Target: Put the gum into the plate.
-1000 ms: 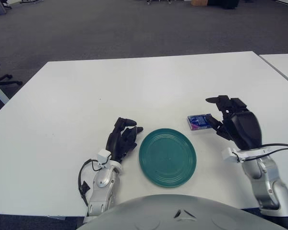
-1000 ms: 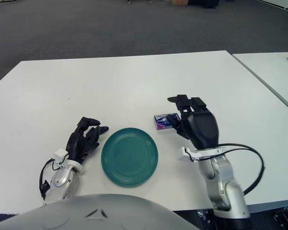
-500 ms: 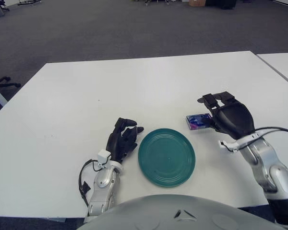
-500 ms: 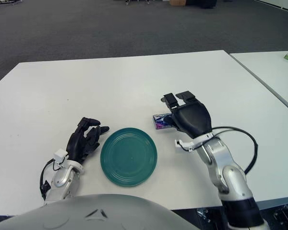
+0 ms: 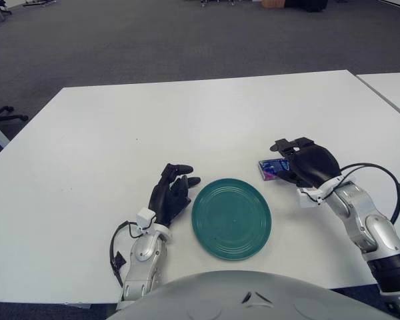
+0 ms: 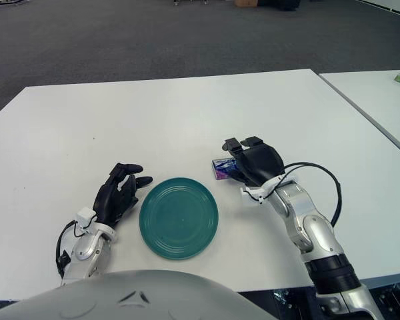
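The gum pack [image 5: 269,169] lay on the white table [image 5: 187,120], at the green plate's [image 5: 231,218] 1 o'clock. The right hand [image 5: 307,165] covered its right end, fingers draped over it; grip undeterminable. The left hand [image 5: 170,197] rested loosely curled, empty, at the plate's 9 o'clock.

The gum [image 5: 271,169] — a small blue-purple pack — lies flat on the table, just right of the round teal plate [image 5: 231,217] (not in it).
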